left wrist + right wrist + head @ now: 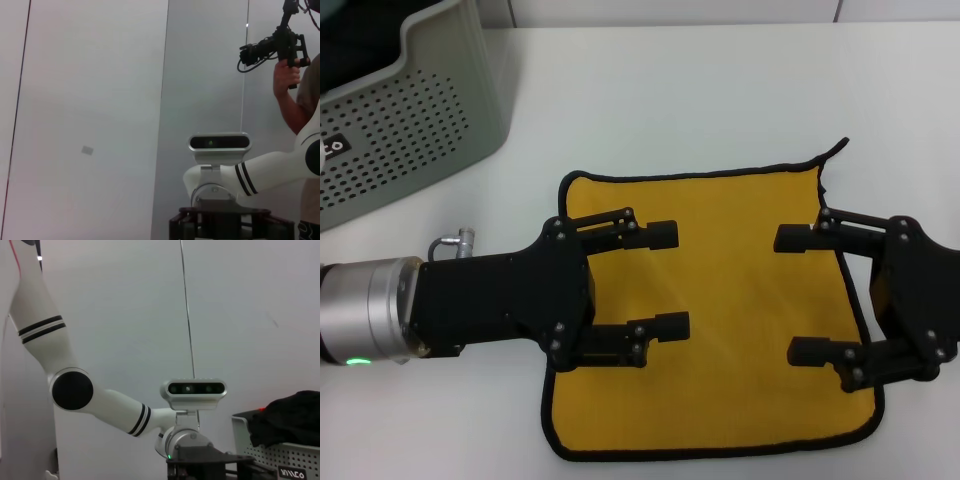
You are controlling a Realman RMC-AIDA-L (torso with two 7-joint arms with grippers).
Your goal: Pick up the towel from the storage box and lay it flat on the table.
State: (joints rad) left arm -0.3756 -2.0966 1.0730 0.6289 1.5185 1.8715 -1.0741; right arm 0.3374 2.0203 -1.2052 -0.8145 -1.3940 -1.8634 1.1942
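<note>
The mustard-yellow towel [730, 300] with black edging lies spread flat on the white table [670, 90]. Its far right corner is slightly curled. My left gripper [668, 280] hovers over the towel's left half, fingers open and empty. My right gripper [798, 295] hovers over the towel's right half, also open and empty. The two grippers face each other. The light grey perforated storage box [400, 110] stands at the far left; it also shows in the right wrist view [280, 455] with a dark cloth in it.
The right wrist view shows the other arm [75, 390] and its wrist camera [195, 389] against a wall. The left wrist view shows the right arm's wrist camera [218, 142] and a person holding a camera rig [280, 45].
</note>
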